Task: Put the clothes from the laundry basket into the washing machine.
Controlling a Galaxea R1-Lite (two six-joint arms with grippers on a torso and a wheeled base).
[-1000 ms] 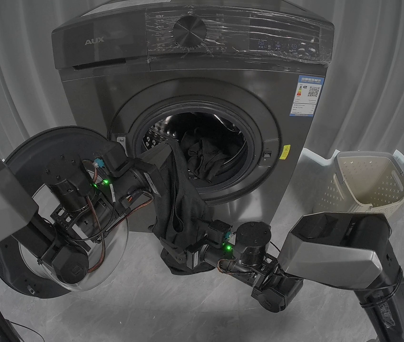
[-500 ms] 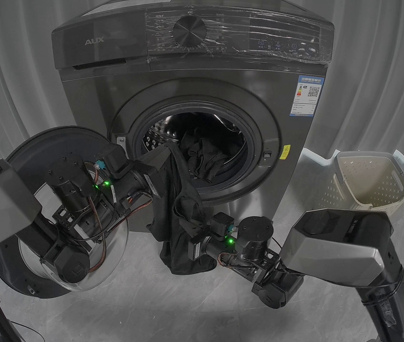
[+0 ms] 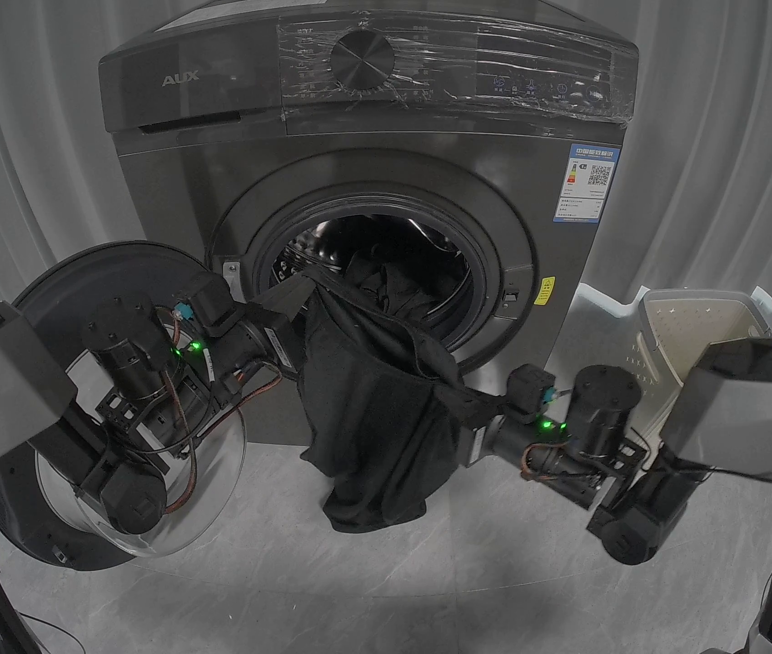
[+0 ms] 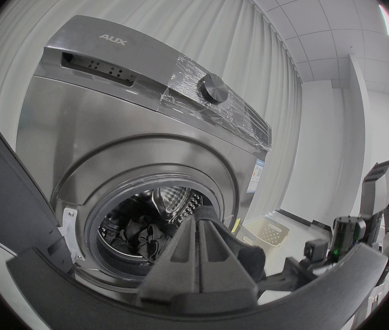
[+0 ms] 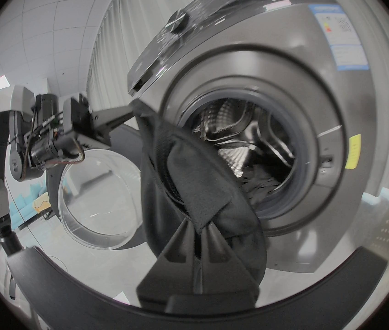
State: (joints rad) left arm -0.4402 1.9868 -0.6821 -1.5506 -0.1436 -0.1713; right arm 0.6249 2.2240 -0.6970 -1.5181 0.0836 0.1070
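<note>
Clamped on one edge of the dark garment [image 3: 368,411], the right gripper [image 3: 457,403] now stands before the lower right rim of the drum opening [image 3: 386,270]. One second ago it was lower, below the middle of the opening. It has gone up and to the robot's right, and has taken the cloth with it.

The left gripper [image 3: 306,282] is also closed on the garment, at the other edge. It has hardly moved and is at the left rim of the opening, near the hinge of the open door [image 3: 59,283].

Because of this the garment no longer hangs as a narrow bundle. It is stretched between the two grippers as a wide sheet across the lower part of the opening. Its loose bottom hangs down in front of the washing machine [image 3: 358,161], near the floor; whether it touches the floor cannot be told.

Other clothes [image 3: 390,288] lie already inside the drum. The laundry basket [image 3: 677,320] stands on the floor at the right side of the machine, and the part that shows has no cloth in it.

For the task this probably means the garment is the last piece, and it is now lifted and opened. The next step is likely to hold it up and spread it wider in front of the opening.
</note>
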